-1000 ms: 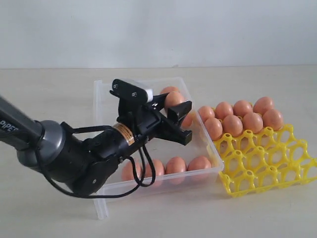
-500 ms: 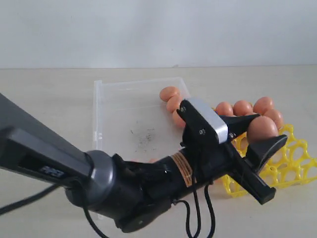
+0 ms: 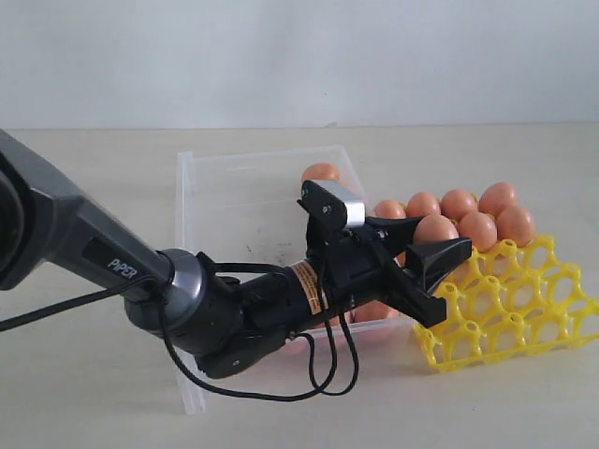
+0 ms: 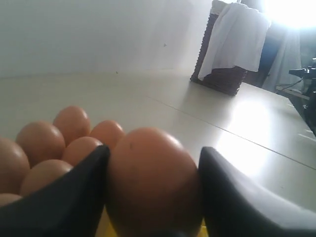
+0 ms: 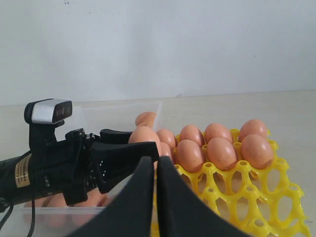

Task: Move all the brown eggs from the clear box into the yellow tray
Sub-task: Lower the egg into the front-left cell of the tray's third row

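One egg [image 3: 434, 229], clamped in the left gripper [image 3: 438, 240], hangs over the yellow tray [image 3: 524, 301]; seat it in a free cup before releasing. Right gripper [image 5: 154, 167] pressed together.

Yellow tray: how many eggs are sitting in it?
8: four brown eggs in the back row, four in the second row, the one nearest the clear box mostly hidden behind the left gripper. Its held egg excluded.

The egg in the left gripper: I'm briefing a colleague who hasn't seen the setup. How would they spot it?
Find the yellow tray, right of the clear box in the exterior view. At its left edge the left gripper reaches in. The egg is the one between the two black fingers; the other eggs sit free in cups.
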`<state>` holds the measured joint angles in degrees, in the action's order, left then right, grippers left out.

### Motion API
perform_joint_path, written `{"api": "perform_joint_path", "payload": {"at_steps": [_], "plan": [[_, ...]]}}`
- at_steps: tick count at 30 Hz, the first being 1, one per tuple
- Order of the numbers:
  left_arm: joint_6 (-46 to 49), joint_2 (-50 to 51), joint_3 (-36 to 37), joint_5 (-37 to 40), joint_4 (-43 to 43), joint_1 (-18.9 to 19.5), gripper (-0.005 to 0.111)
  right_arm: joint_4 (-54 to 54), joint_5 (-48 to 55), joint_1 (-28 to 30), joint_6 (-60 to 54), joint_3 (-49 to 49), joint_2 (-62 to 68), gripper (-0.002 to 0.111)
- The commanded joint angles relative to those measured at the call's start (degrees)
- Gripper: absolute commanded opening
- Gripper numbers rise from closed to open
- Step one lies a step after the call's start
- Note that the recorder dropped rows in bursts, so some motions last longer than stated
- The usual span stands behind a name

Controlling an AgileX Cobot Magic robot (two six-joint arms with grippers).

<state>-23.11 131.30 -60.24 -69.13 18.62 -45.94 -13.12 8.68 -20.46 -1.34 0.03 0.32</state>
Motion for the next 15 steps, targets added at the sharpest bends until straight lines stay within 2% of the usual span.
{"api": "perform_joint_path", "payload": {"at_steps": [1,4,7,9,14,15], "plan": [[-1.35,-0.57,-0.35,0.34,-0.33,-1.18,0.004,0.03,-0.22,-0.06,-0.13,-0.03,-0.32,0.000],[-4.14,-0.57,-0.45,1.23,0.73,-1.31,0.004,0.03,-0.22,-0.06,-0.13,-0.03,-0.32,0.000],[-8.83,-1.52,-0.45,6.56,-1.56,-1.19,0.004,0.03,-0.22,-0.06,-0.02,-0.03,-0.32,0.000],[-9.39,-3.21,-0.45,12.70,-1.33,-0.62,0.004,0.03,-0.22,-0.06,-0.02,-0.03,-0.32,0.000],[-7.49,-9.89,-0.45,37.18,0.37,0.18,0.004,0.03,-0.22,-0.06,-0.22,-0.03,-0.32,0.000],[-7.49,-10.81,-0.45,40.13,0.37,0.18,0.004,0.03,-0.22,-0.06,-0.22,-0.03,-0.32,0.000]]}}
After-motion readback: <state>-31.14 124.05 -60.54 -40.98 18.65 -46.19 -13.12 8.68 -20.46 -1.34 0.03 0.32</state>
